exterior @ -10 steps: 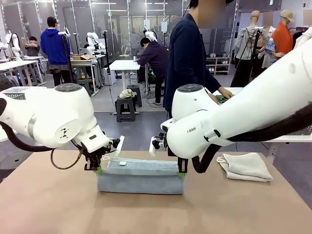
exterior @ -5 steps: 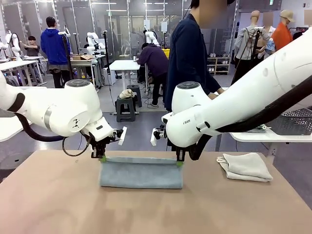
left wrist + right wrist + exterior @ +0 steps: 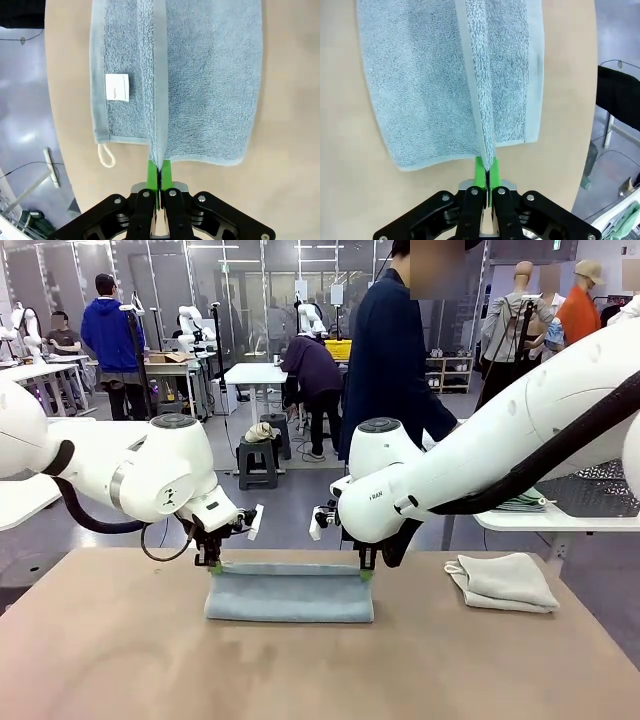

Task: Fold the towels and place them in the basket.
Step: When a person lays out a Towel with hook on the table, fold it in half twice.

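While the blue towel point(image 3: 290, 592) lies half-folded on the counter point(image 3: 100, 660), its raised edge is clamped at either end by the left jaws and right jaws — a cream towel point(image 3: 503, 582) is set folded nearby; nothing is judged basketed yet.

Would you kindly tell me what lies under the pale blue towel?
The left pincer and right pincer pinch a raised fold of the pale blue towel above its own lower layer, which bears a white label. The table surface beneath is covered.
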`<state>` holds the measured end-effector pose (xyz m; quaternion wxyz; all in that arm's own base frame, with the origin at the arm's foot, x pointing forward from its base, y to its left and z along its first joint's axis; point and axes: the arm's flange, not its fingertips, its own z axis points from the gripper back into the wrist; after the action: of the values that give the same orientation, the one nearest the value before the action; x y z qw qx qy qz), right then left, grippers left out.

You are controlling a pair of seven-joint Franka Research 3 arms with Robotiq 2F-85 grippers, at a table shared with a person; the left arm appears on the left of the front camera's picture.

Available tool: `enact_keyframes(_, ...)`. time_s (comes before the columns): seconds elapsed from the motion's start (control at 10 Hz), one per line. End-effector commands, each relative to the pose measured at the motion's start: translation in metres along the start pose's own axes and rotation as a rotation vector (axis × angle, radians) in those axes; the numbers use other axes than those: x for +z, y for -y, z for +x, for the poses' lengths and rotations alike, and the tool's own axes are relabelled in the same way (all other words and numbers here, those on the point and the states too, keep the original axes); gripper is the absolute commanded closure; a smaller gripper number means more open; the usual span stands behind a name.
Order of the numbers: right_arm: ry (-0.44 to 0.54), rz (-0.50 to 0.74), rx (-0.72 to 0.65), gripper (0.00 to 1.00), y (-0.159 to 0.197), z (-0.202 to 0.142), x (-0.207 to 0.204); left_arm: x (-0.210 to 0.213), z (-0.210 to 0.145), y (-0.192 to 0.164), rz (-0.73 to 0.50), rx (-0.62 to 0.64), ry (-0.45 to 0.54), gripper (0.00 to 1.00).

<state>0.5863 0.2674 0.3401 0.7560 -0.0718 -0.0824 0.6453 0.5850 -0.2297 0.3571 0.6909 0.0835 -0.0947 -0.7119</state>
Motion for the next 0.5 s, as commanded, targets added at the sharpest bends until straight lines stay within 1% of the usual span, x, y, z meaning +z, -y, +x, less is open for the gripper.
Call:
enact_keyframes(0.0,-0.06,-0.017,-0.036,1.0,0.0107,-0.0125,-0.0112,-0.0092,-0.0157,-0.0114,-0.022,0.021,-0.06,0.99)
enact_keyframes(0.2,-0.056,-0.025,-0.043,1.0,0.0146,-0.0145,-0.0172,-0.0168,-0.0181,-0.0152,-0.015,0.017,-0.061,0.99)
enact_keyframes(0.3,-0.056,-0.03,-0.047,1.0,0.0146,-0.0147,-0.0183,-0.017,-0.019,-0.0154,0.006,0.013,-0.066,0.81)
enact_keyframes(0.4,-0.051,-0.035,-0.051,0.78,0.0137,-0.0146,-0.0169,-0.0141,-0.0195,-0.0143,0.018,0.015,-0.063,0.78)
